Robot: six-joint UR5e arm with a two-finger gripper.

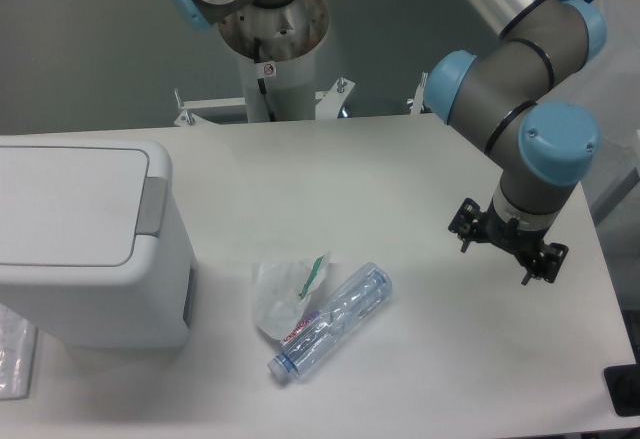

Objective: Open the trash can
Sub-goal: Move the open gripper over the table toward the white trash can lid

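Note:
The trash can [95, 294] is a large white boxy bin at the left edge of the table. Its flat white lid [65, 204] lies shut, with a grey tab [152, 206] on the lid's right side. My gripper [497, 259] hangs over the right part of the table, far to the right of the bin and touching nothing. Its two short black fingertips [463, 231] stand apart with nothing between them.
A clear plastic bottle [332, 321] lies on its side mid-table, next to a crumpled clear wrapper [283, 294]. The arm's base [272, 34] stands at the table's far edge. Something of clear plastic [14, 354] lies at the bin's lower left.

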